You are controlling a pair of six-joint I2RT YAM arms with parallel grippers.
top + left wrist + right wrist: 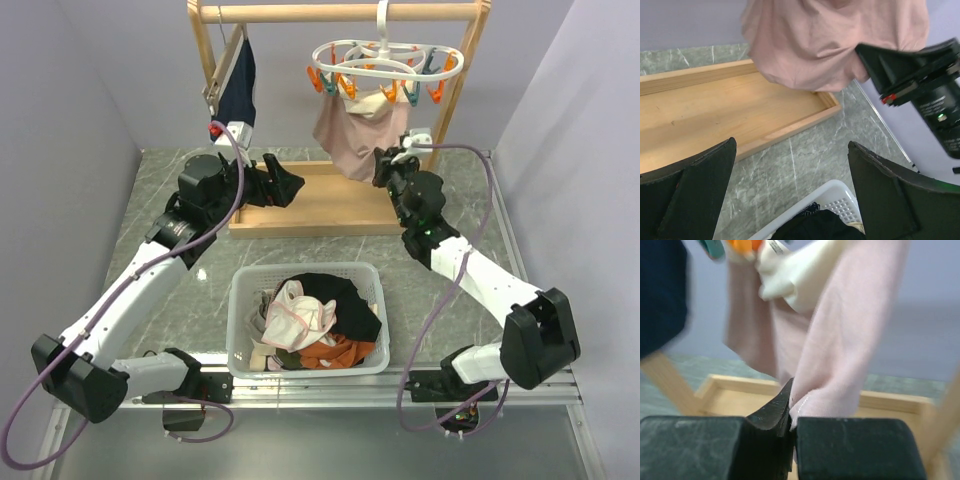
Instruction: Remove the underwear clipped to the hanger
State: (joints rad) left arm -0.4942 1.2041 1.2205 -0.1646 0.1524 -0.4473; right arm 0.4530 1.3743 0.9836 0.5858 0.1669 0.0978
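Note:
The white ring hanger [385,57] hangs by its hook from the wooden rail, with orange and teal pegs. A pale pink-beige underwear [352,135] still hangs clipped under it; it also shows in the left wrist view [830,40] and the right wrist view [850,340]. My right gripper [383,160] is shut on its lower right edge [810,407]. My left gripper [290,185] is open and empty, over the table between the wooden base and the basket. A black underwear [335,295] and a whitish pink-edged one [300,315] lie in the basket.
A white basket [240,335] of clothes stands at the front centre. The wooden rack base [300,205] lies behind it, with posts at either side. A navy garment [238,85] hangs on a wooden clip hanger at the left. Grey walls close in on both sides.

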